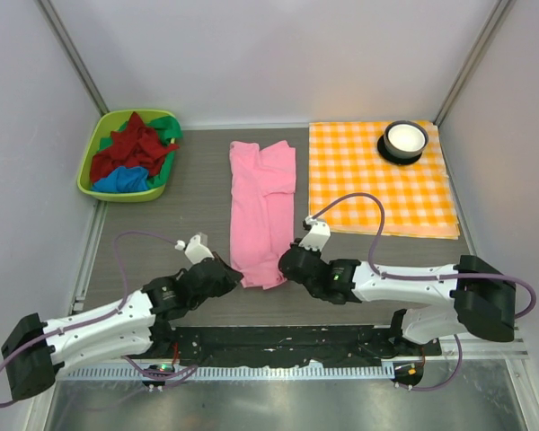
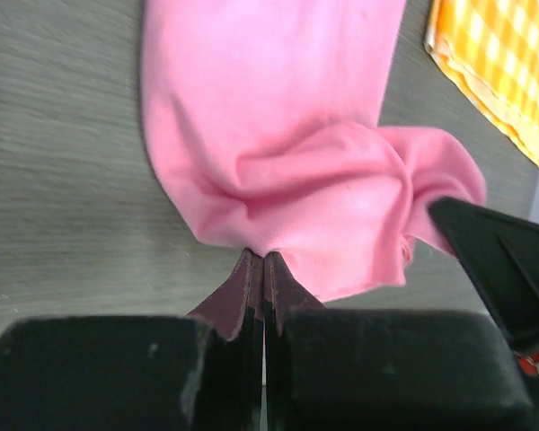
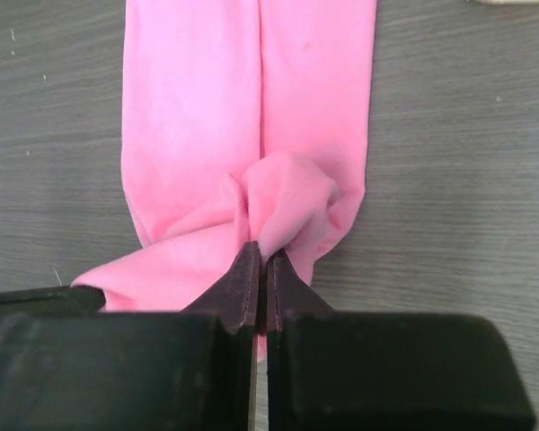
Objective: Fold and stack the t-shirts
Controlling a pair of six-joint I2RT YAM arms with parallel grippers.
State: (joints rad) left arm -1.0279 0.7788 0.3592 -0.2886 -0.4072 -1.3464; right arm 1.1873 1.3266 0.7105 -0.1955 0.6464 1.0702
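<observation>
The left gripper (image 2: 263,256) is closed, its fingertips pinching the near hem of the pink t-shirt (image 1: 262,202) at that hem's 7 o'clock corner. The right gripper (image 3: 260,250) is likewise clamped tight on a bunched fold of the same hem at the 5 o'clock corner. The two grippers face each other across the cloth, near but apart. The shirt lies as a long narrow strip on the grey table (image 1: 180,206), running from 6 to 12 o'clock, and its near end is puckered between the two grips.

At 10 o'clock from it, a lime basket (image 1: 85,175) holds the crumpled dark red t-shirt (image 1: 130,148), green t-shirt (image 1: 168,126) and blue t-shirt (image 1: 121,180). At 2 o'clock lies an orange-and-white checked cloth (image 1: 368,189), with a white bowl (image 1: 405,137) on its far edge.
</observation>
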